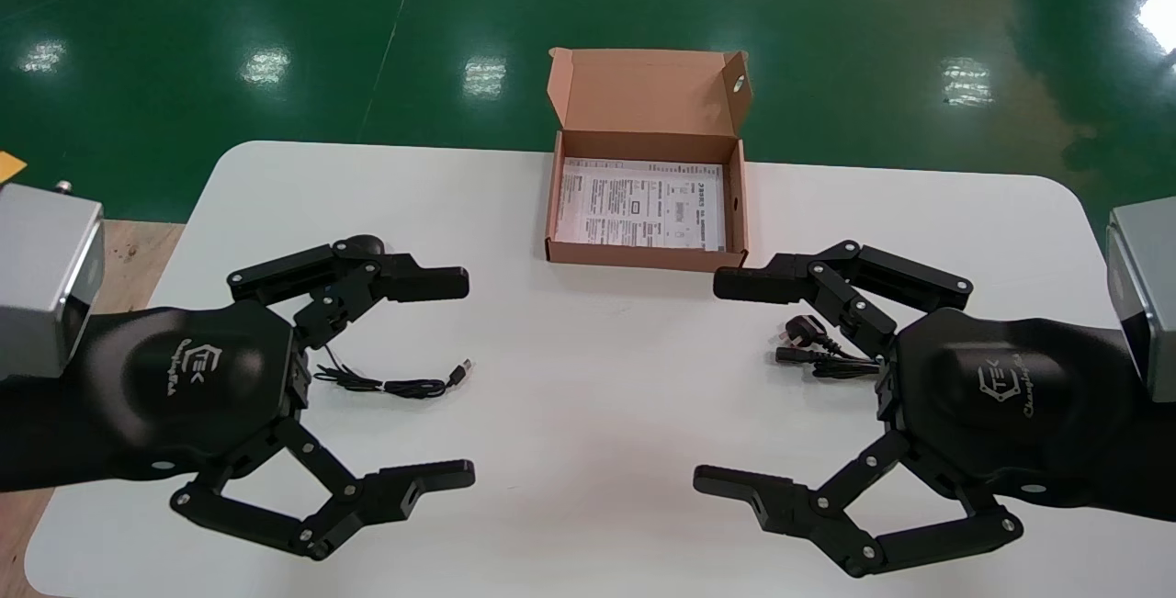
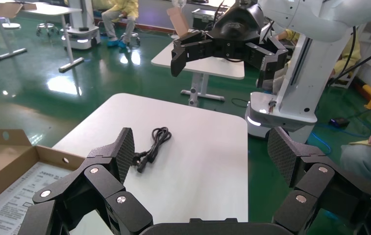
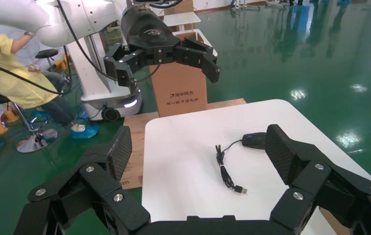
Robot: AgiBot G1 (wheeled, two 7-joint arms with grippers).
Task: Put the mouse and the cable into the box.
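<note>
nothing packed yet: mouse (image 3: 254, 140) w/ usb lead (image 1: 395, 386) on table (image 1: 588, 341) by left gripper (image 1: 464, 379), power cable (image 1: 818, 350) by right gripper (image 1: 712, 382), both spread wide & empty, box (image 1: 643, 255) lid up w/ only a leaflet (image 1: 643, 203) inside.

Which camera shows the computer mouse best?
The right wrist view: the mouse lies in plain sight on the table. In the head view the left hand hides most of it. The left wrist view misses it.

1 table (image 1: 597, 377), 1 box (image 1: 643, 254), 1 leaflet (image 1: 643, 203), 1 mouse (image 3: 254, 140), 1 pwr cable (image 2: 150, 149), 2 grippers (left gripper (image 1: 464, 378), right gripper (image 1: 712, 382)).
</note>
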